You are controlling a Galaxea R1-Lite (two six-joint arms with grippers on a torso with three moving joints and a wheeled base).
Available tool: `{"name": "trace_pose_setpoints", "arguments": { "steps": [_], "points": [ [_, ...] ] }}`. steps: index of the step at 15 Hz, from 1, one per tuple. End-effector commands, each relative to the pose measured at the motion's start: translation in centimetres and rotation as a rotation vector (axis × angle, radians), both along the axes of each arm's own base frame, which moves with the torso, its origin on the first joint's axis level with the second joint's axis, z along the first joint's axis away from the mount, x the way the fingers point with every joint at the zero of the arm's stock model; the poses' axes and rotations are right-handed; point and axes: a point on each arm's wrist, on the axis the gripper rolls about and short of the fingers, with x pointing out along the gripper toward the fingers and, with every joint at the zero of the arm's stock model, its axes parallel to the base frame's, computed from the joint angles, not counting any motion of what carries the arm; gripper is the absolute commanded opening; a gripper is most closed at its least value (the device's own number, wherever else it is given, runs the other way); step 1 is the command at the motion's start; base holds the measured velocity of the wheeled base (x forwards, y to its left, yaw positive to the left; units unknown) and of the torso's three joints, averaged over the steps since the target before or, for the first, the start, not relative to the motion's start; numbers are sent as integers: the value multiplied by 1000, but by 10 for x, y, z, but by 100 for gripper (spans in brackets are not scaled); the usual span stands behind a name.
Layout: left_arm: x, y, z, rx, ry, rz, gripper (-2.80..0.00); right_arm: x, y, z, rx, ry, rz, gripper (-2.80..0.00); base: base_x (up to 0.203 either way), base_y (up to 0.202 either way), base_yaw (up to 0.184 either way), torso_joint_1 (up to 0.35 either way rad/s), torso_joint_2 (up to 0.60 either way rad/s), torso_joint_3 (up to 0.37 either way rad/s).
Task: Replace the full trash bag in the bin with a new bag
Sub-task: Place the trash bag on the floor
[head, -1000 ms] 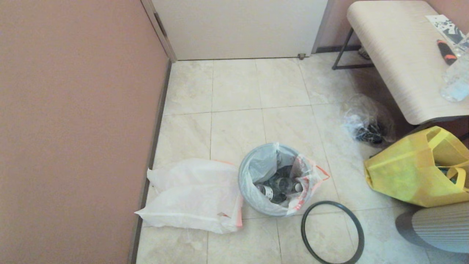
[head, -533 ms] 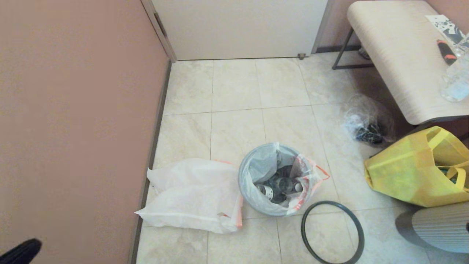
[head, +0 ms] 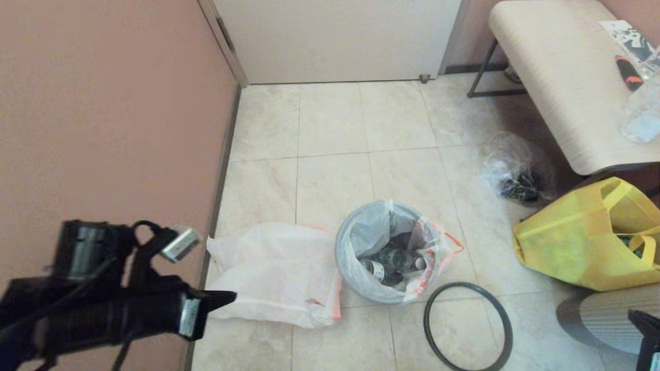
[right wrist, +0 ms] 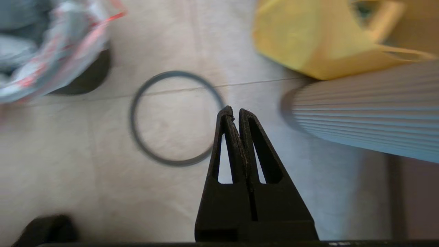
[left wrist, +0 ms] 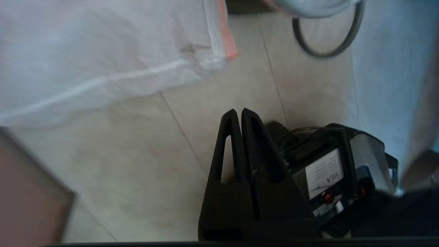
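The bin (head: 344,260) stands mid-floor, lined by the full trash bag (head: 429,242), white with red lettering and dark bottles inside. Its dark grey hoop (head: 466,327) lies loose on the tiles just right of the bin. The new bag (head: 273,273) lies flat on the floor left of the bin, by the wall. My left gripper (head: 232,295) is shut and empty, hovering at the new bag's near left corner; its wrist view shows the new bag (left wrist: 103,51) beyond the left gripper (left wrist: 238,112). My right gripper (right wrist: 235,110) is shut and empty, low at the right, near the hoop (right wrist: 175,118).
A yellow fabric tote (head: 582,242) sits right of the bin under a pale bench (head: 557,77). A clear plastic bag (head: 515,172) with black things lies beside it. A ribbed grey object (head: 613,319) is at bottom right. A pink wall (head: 103,129) borders the left side.
My left arm has swung up into the head view from the bottom left corner toward the new bag. The right arm's tip now shows at the bottom right. The bags and bin are unmoved.
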Motion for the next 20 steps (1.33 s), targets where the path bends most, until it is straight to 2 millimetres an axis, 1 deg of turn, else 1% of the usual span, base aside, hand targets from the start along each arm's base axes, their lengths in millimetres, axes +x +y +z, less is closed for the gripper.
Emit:
{"name": "trace_pose_setpoints", "arguments": {
  "steps": [1,2,3,4,6,8,10,11,12,13,14,15,16,19,20],
  "points": [
    [53,-30,-54,45,207,-27,-280,6,7,-2,3,31,43,-280,0,0,0,0,0,0],
    [76,-47,-56,33,186,-33,-280,10,11,-2,17,41,60,-280,0,0,0,0,0,0],
    [94,-66,-58,20,172,-42,-280,16,16,-2,37,55,75,-280,0,0,0,0,0,0],
    [107,-84,-60,6,161,-53,-280,23,20,-3,55,75,82,-280,0,0,0,0,0,0],
    [128,-108,-59,-24,131,-60,-280,46,32,-7,76,134,88,-280,0,0,0,0,0,0],
    [149,-121,-62,-35,103,-44,-280,70,45,-9,93,165,99,-280,0,0,0,0,0,0],
    [167,-131,-61,-33,82,2,-280,90,54,-8,115,148,116,-280,0,0,0,0,0,0],
    [170,-136,-59,-32,90,16,-280,95,57,-5,124,122,124,-280,0,0,0,0,0,0],
    [167,-139,-51,-44,88,21,-280,95,56,-5,126,122,121,-280,0,0,0,0,0,0],
    [162,-139,-39,-69,74,28,0,95,56,-5,128,123,118,-280,0,0,0,0,0,0],
    [156,-140,-27,-89,62,29,0,95,54,-7,129,131,114,-280,0,0,0,0,0,0],
    [152,-142,-21,-96,54,28,0,95,54,-10,131,144,124,-280,0,0,0,0,0,0],
    [152,-144,-24,-82,54,38,0,96,55,-12,131,154,129,-280,0,0,0,0,0,0],
    [165,-157,-54,-17,70,76,0,98,56,-16,130,170,130,-280,0,0,0,0,0,0],
    [171,-162,-61,-5,60,88,0,99,57,-16,133,170,135,-280,0,0,0,0,0,0]
  ]
}}
